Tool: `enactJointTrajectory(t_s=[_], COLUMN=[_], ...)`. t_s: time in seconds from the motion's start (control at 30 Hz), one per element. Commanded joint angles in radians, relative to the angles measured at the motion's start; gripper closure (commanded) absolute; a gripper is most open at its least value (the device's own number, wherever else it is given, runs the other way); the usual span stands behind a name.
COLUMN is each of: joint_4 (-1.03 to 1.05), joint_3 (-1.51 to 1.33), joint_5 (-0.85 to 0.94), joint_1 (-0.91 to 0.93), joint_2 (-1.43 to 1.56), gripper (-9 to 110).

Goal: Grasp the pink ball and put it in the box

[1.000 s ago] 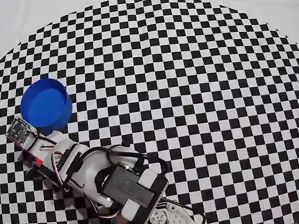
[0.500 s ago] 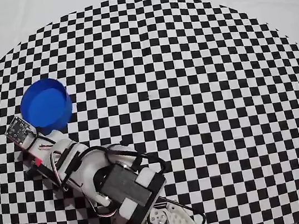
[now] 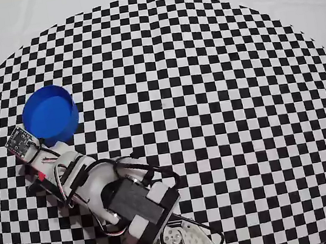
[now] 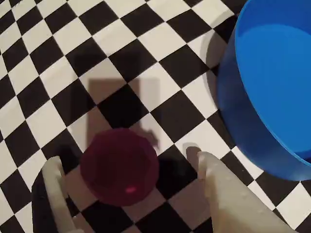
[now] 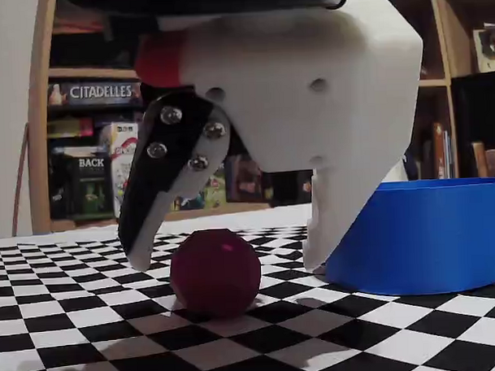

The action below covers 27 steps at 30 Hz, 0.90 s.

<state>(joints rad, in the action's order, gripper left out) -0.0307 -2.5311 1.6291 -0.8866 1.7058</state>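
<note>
wrist view: gripper (image 4: 129, 170) jaws spread wide around the pink ball (image 4: 119, 166) (not touching). the box (image 4: 272, 92) sits just beside

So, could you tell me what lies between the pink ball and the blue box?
In the fixed view, one white gripper finger stands between the pink ball and the blue box.

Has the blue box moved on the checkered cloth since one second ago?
No. In the overhead view the box sits on the same squares of the checkered cloth.
</note>
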Motion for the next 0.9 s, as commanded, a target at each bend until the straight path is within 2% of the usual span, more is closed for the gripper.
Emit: enactJointTrajectory(t_s=[0.0, 0.3, 0.4, 0.87], joint_4=[0.0, -0.002, -0.002, -0.002], joint_3=[0.037, 0.037, 0.037, 0.037], joint_5=[0.008, 0.008, 0.008, 0.008], joint_1=[-0.006, -0.006, -0.005, 0.0], joint_2=[-0.002, -0.002, -0.002, 0.041], gripper=[73, 98, 101, 101])
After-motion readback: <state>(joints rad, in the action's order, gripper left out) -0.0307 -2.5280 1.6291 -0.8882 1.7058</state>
